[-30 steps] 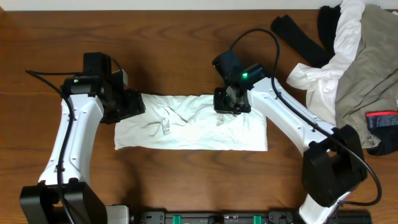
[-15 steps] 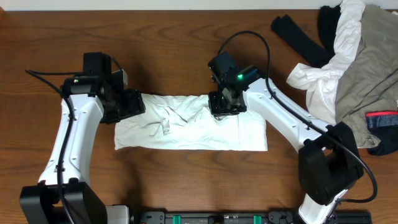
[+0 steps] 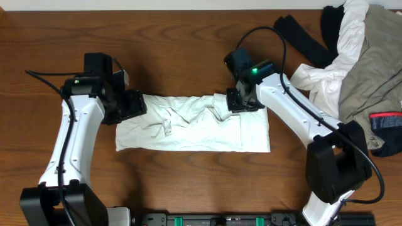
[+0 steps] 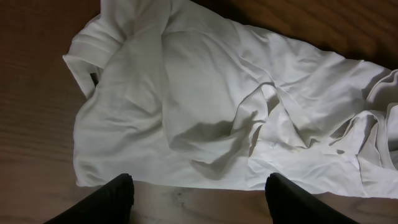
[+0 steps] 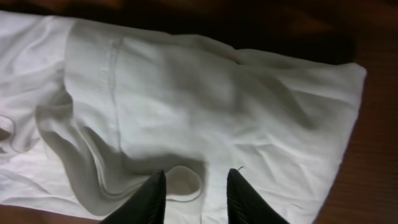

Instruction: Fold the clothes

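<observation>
A white shirt (image 3: 195, 125) lies flattened as a long wrinkled strip on the wooden table. My left gripper (image 3: 135, 103) hovers at its far left end. In the left wrist view the shirt (image 4: 205, 106) fills the frame, and the left gripper (image 4: 199, 202) is wide open and empty over bare wood beside the shirt's edge. My right gripper (image 3: 242, 103) sits over the shirt's upper right part. In the right wrist view the right gripper (image 5: 196, 199) is narrowly open just above the shirt (image 5: 205, 106), with a small raised fold of cloth between the fingers.
A pile of other clothes fills the back right corner: a white garment (image 3: 333, 69), a khaki-grey one (image 3: 374, 56), black pieces (image 3: 304, 37) and a navy one with a red band (image 3: 386, 119). Both arms' cables arch above the table.
My right gripper moved left along the shirt's upper edge, then back right. The cloth there is now bunched into a small ridge. The left arm has not moved.
</observation>
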